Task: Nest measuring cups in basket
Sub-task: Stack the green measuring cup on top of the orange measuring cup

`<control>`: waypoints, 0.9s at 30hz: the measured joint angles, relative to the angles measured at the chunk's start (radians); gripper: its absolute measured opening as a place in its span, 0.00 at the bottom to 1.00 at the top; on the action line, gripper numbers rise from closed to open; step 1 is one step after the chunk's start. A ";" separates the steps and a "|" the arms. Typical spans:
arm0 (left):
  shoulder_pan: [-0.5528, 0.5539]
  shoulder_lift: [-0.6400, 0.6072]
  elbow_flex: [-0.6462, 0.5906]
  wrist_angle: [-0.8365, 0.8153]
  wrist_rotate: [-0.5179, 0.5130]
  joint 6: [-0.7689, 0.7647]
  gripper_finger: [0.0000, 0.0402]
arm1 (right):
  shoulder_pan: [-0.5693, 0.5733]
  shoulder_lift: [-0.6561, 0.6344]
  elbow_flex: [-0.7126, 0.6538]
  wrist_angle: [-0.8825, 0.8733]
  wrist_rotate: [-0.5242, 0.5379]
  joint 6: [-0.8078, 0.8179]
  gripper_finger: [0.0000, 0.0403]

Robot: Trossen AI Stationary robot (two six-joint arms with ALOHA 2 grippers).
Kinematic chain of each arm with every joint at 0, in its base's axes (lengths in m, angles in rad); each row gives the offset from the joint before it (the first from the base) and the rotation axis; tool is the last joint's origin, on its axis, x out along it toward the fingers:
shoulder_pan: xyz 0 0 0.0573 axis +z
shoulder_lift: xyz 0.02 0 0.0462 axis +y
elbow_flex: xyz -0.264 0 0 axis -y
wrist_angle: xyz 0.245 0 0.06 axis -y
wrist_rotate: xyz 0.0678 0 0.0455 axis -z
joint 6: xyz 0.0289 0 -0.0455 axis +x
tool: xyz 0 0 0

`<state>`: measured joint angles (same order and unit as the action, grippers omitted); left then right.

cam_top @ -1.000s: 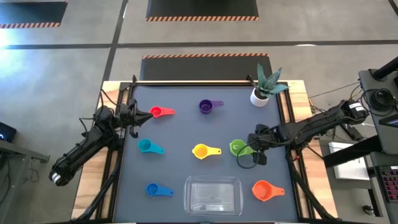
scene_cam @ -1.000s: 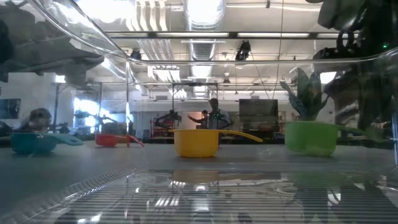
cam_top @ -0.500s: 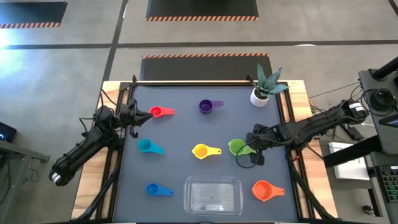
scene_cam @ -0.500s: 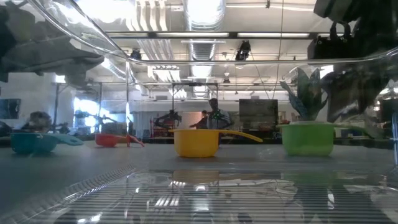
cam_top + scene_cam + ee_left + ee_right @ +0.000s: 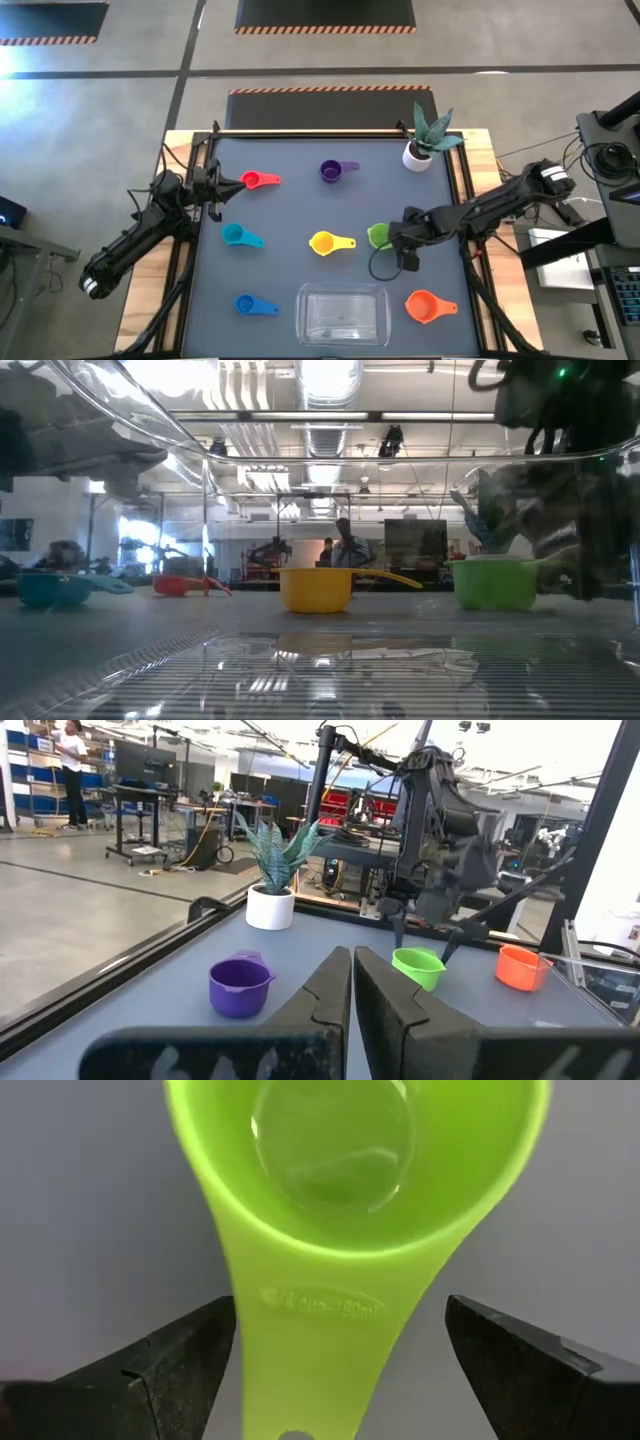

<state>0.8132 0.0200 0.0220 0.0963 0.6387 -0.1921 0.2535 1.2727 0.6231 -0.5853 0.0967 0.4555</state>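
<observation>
Right gripper (image 5: 400, 238) has slid further in over the green cup (image 5: 379, 236) than a second ago, now sitting right on its handle. Wrist view: fingers (image 5: 175, 1365) spread wide, one either side of the green handle, not touching it yet. The cup has shifted slightly toward the yellow cup (image 5: 322, 243) since then and sits on the mat, upright.

Taking the basket (image 5: 343, 313) as reference:
- green cup beyond its far right corner, apart from it
- yellow cup just beyond its far edge
- orange cup (image 5: 424, 306) beside it on the right
- blue cup (image 5: 245, 303) beside it on the left
- teal cup (image 5: 234, 235) beyond the blue one
- red cup (image 5: 251, 181) and purple cup (image 5: 331, 171) well beyond, toward the far edge
- nothing inside the basket

Left gripper (image 5: 222, 183) parked next to the red cup, unchanged, jaws closed together in its wrist view. Plant pot (image 5: 417, 155) in the far right corner
</observation>
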 joint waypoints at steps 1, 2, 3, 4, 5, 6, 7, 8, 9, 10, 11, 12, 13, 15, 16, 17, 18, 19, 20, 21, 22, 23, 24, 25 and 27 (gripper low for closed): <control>0.000 0.000 0.000 0.000 0.000 0.000 0.00 | 0.000 0.015 0.002 0.000 0.000 0.005 0.86; 0.000 0.000 0.000 0.000 0.000 0.000 0.00 | 0.000 0.028 0.005 0.003 0.000 0.007 0.85; 0.000 0.000 0.000 0.000 0.000 0.000 0.00 | 0.000 0.037 0.008 0.008 0.000 0.007 0.84; 0.000 0.000 0.000 0.000 0.000 0.000 0.00 | 0.000 0.044 0.010 0.015 0.000 0.007 0.82; 0.000 0.000 0.000 0.000 0.000 0.000 0.00 | 0.000 0.050 0.010 0.024 0.000 0.006 0.80; 0.000 0.000 0.000 0.000 0.000 0.000 0.00 | 0.000 0.054 0.012 0.027 -0.001 0.006 0.78; 0.000 0.000 0.000 0.000 0.000 0.000 0.00 | 0.000 0.055 0.013 0.028 0.000 0.006 0.75; 0.000 0.000 0.000 0.000 0.000 0.000 0.00 | 0.000 0.056 0.015 0.029 0.000 0.006 0.72; 0.000 0.000 0.000 0.000 0.000 0.000 0.00 | 0.000 0.057 0.019 0.030 0.000 0.006 0.69; 0.000 0.000 0.000 0.000 0.000 0.000 0.00 | 0.000 0.056 0.021 0.030 0.000 0.006 0.66; 0.000 0.000 0.000 0.000 0.000 0.000 0.00 | 0.000 0.051 0.022 0.029 0.000 0.006 0.62; 0.000 0.000 0.000 0.000 0.000 0.000 0.00 | 0.000 0.047 0.024 0.026 0.000 0.006 0.59; 0.000 0.000 0.000 0.000 0.000 0.000 0.00 | 0.000 0.040 0.026 0.029 0.000 0.006 0.56; 0.000 0.000 0.000 0.000 0.000 0.000 0.00 | 0.000 0.023 0.027 0.026 0.000 0.006 0.50; 0.000 0.000 0.000 0.000 0.000 0.000 0.00 | 0.000 0.014 0.027 0.025 0.001 0.006 0.47; 0.000 0.000 0.000 0.000 0.000 0.000 0.00 | 0.000 0.006 0.027 0.024 0.000 0.006 0.43; 0.000 0.000 0.000 0.000 0.000 0.000 0.00 | 0.000 -0.003 0.027 0.019 0.001 0.006 0.41; 0.000 0.000 0.000 0.000 0.000 0.000 0.00 | 0.000 -0.012 0.027 0.015 0.001 0.006 0.38; 0.000 0.000 0.000 0.000 0.000 0.000 0.00 | 0.000 -0.020 0.027 0.013 0.001 0.007 0.35; 0.000 0.000 0.000 0.000 0.000 0.000 0.00 | 0.000 -0.029 0.027 0.013 0.001 0.007 0.33; 0.000 0.000 0.000 0.000 0.000 0.000 0.00 | 0.000 -0.040 0.027 0.011 0.001 0.007 0.32; 0.000 0.000 0.000 0.000 0.000 0.000 0.00 | 0.000 -0.050 0.027 0.008 0.000 0.007 0.32; 0.000 0.000 0.000 0.000 0.000 0.000 0.00 | 0.000 -0.059 0.027 0.008 0.001 0.010 0.31; 0.000 0.000 0.000 0.000 0.000 0.000 0.00 | 0.000 -0.070 0.027 0.007 0.001 0.014 0.31; 0.000 0.000 0.000 0.000 0.000 0.000 0.00 | 0.000 -0.090 0.027 -0.010 0.001 0.019 0.31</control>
<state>0.8135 0.0204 0.0220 0.0963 0.6385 -0.1921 0.2531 1.1824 0.6498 -0.5950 0.0975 0.4747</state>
